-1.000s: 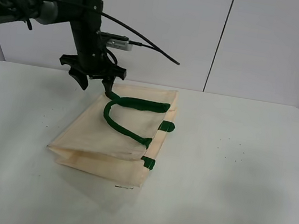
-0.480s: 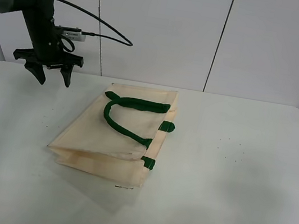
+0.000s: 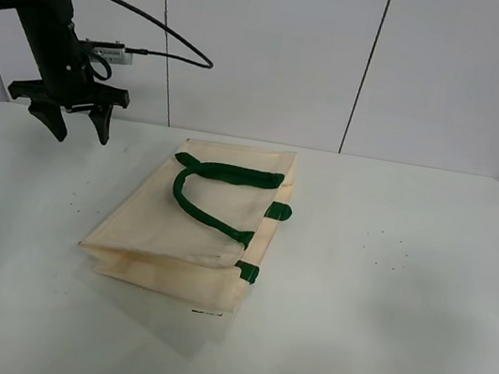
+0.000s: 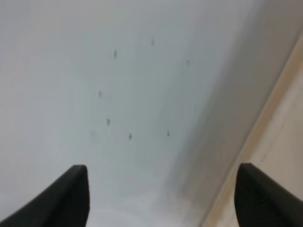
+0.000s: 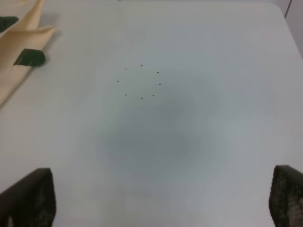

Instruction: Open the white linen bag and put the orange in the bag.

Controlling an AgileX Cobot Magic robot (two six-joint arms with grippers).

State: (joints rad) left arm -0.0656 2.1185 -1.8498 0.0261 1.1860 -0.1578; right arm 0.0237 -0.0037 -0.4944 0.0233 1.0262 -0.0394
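While the left gripper (image 3: 76, 124) hung above the far left corner of the white table (image 3: 401, 306), its jaws stood apart and held nothing. To its right, well apart from it, the white linen bag (image 3: 187, 234) lay flat near the table's middle, its dark green handle (image 3: 215, 191) curled on top. The right gripper (image 5: 161, 198) showed only in its wrist view, fingertips spread wide over bare tabletop beside a green tab (image 5: 30, 57) on the bag's rim. No view showed the orange.
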